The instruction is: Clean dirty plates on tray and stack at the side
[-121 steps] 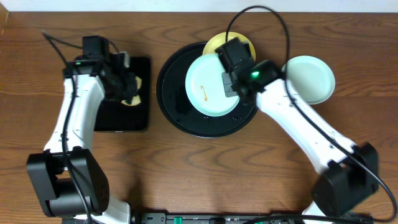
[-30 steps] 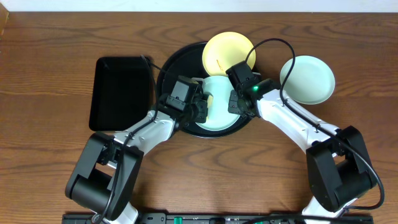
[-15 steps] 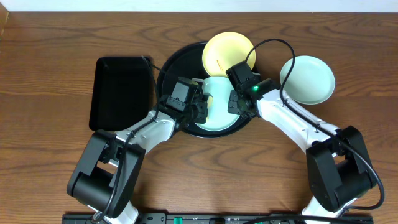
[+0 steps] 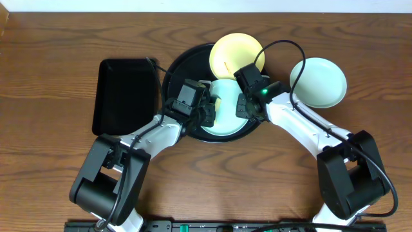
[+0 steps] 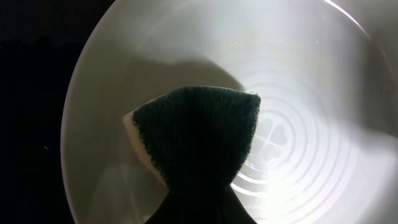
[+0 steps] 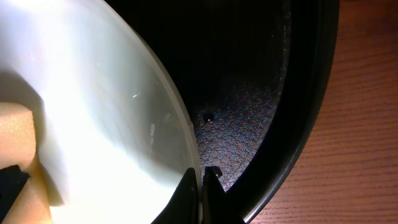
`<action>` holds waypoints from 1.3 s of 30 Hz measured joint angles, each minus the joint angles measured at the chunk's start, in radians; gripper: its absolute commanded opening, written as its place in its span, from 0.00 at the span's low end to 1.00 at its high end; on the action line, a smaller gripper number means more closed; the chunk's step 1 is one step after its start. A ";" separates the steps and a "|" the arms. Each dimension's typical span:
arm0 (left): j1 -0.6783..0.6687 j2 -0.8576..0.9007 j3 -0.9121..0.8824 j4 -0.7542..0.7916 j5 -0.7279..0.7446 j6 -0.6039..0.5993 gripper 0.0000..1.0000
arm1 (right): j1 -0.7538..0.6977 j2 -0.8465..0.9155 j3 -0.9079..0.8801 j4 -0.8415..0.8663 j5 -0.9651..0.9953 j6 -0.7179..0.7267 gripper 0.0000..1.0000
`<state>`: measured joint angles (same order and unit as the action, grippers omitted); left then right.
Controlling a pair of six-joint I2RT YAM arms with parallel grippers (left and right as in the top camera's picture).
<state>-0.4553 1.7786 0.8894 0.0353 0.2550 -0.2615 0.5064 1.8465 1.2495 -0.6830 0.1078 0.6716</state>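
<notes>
A pale mint-green plate (image 4: 225, 116) lies in the round black tray (image 4: 174, 71). My right gripper (image 4: 241, 106) is shut on its right rim; the right wrist view shows the fingers (image 6: 202, 199) pinching the rim of this plate (image 6: 81, 106). My left gripper (image 4: 207, 111) is shut on a yellow sponge with a dark green pad (image 5: 199, 137), bunched up against the plate (image 5: 311, 81). A pale yellow plate (image 4: 235, 51) rests on the tray's back rim. A second mint plate (image 4: 318, 80) lies on the table to the right.
A smaller rectangular black tray (image 4: 125, 96) lies to the left of the round tray. The tray floor (image 6: 249, 93) and wood tabletop (image 6: 367, 124) show in the right wrist view. Cables run from both arms over the tray.
Since four seconds ago my left arm came from the rectangular tray to the plate with the sponge. Over the last second nothing has visibly moved.
</notes>
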 measured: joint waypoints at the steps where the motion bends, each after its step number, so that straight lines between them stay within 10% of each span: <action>1: 0.000 0.000 0.000 0.000 0.000 0.000 0.08 | 0.000 0.000 0.000 0.000 0.000 0.000 0.01; 39: 0.000 0.076 0.000 0.194 -0.045 -0.027 0.08 | 0.000 0.000 -0.002 0.000 -0.003 -0.003 0.01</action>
<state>-0.4557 1.8545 0.8894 0.2295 0.2100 -0.2882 0.5060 1.8469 1.2476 -0.6827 0.1043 0.6685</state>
